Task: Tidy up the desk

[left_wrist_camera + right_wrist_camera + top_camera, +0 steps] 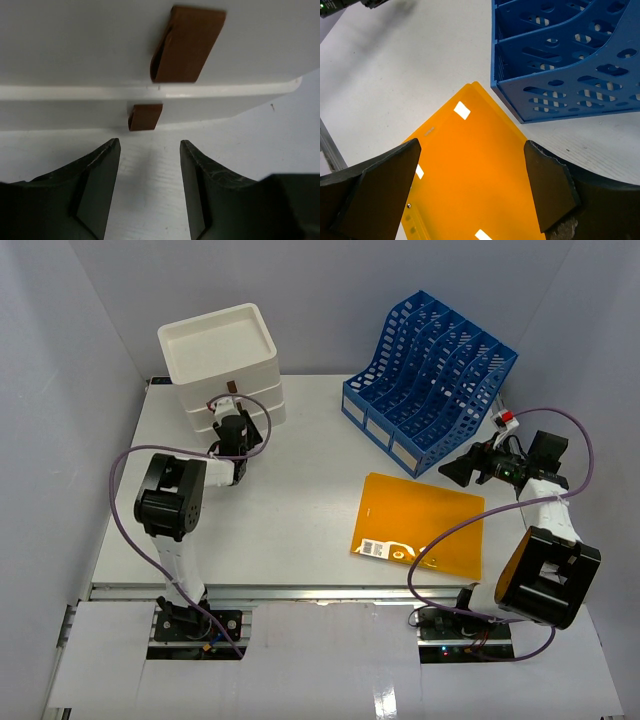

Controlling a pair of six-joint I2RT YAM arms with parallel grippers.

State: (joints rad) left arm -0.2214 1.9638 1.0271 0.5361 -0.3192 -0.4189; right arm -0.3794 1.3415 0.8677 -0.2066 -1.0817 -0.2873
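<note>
The desk (300, 510) carries an orange folder (420, 525) lying flat right of centre, a white three-drawer box (225, 365) at the back left and a blue file rack (430, 380) at the back right. My left gripper (235, 422) points at the box's front, low over the tabletop. In the left wrist view it (150, 146) stands open just short of the lower brown drawer tab (145, 116), with nothing between its fingers. A larger brown tab (187, 45) shows above. My right gripper (472, 150) hangs open over the folder's (470, 185) far corner, beside the rack (570, 60).
Grey walls close in the desk on three sides. A metal rail (300, 592) runs along the front edge by the arm bases. A small red and white object (506, 420) sits on my right wrist, beside the rack's right end. Purple cables loop beside both arms.
</note>
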